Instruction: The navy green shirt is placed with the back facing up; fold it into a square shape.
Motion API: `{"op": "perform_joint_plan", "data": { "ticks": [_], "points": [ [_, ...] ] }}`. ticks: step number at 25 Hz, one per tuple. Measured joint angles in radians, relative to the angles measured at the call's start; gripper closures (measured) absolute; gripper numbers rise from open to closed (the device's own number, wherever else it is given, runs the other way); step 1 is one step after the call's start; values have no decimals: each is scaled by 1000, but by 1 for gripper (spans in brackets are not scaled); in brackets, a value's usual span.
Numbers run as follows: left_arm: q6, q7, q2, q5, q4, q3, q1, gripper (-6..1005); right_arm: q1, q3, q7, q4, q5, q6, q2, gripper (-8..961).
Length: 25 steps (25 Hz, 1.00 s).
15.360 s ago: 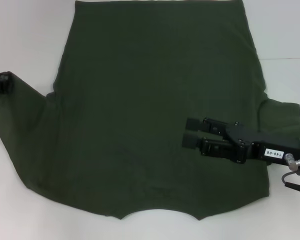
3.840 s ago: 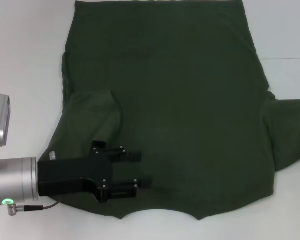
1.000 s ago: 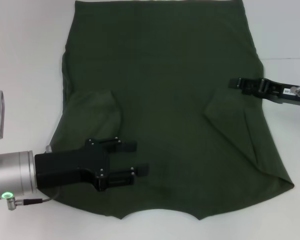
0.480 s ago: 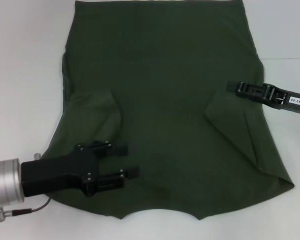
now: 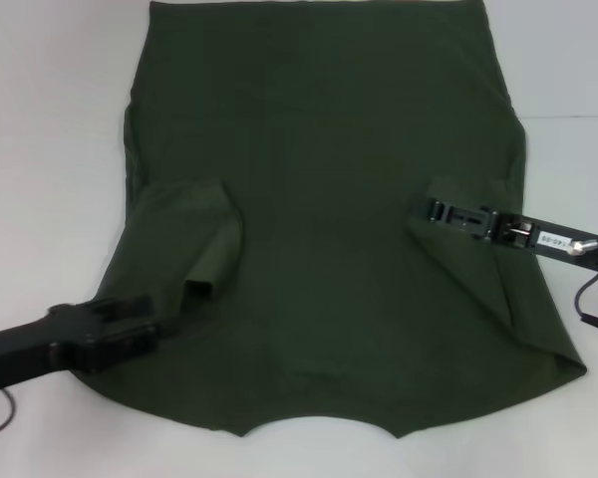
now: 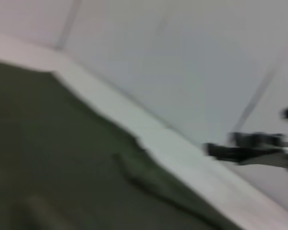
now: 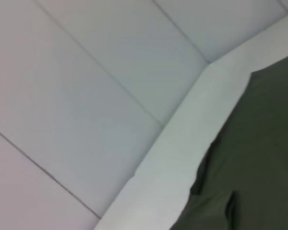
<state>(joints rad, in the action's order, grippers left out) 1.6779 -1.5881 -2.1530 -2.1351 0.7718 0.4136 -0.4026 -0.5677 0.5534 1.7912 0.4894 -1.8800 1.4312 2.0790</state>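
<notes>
The navy green shirt [image 5: 319, 199] lies flat on the white table, neckline toward the near edge. Both short sleeves are folded inward onto the body, the left sleeve [image 5: 194, 234] and the right sleeve [image 5: 478, 269]. My left gripper [image 5: 151, 324] is at the shirt's near-left edge, low over the fabric, open and holding nothing. My right gripper [image 5: 431, 211] reaches in from the right, edge-on, over the top of the folded right sleeve. The left wrist view shows the shirt [image 6: 62, 167] and, farther off, the right gripper [image 6: 216, 149]. In the right wrist view only a shirt [image 7: 259, 158] edge appears.
The white table [image 5: 50, 119] shows bare on both sides of the shirt. A cable [image 5: 593, 299] loops from the right wrist at the right edge. The shirt's hem runs to the top edge of the head view.
The left arm has drawn back toward the near-left corner, its gripper now at the shirt's edge. The right gripper has moved inward and nearer, onto the folded right sleeve.
</notes>
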Motion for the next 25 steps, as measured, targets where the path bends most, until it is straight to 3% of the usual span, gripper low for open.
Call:
{"op": "perform_joint_plan", "data": {
  "ticks": [12,16,22,25],
  "points": [
    [-80,-192,31,-152,38,-199,11,282,-25,-4,-5,-37,47,-17,6,78],
    [-126,-244,34,-186,38,-211,12,249,-26,-8,0,-37,48,-22,6,50],
    [-155,-254,29,-196,36,-209,19,102,-26,-9,2,-31,49,-23,3,50],
    [-158,-262,27,-213,30,-203,20,105,-26,-9,2,-30,49,-23,0,51]
  ]
}}
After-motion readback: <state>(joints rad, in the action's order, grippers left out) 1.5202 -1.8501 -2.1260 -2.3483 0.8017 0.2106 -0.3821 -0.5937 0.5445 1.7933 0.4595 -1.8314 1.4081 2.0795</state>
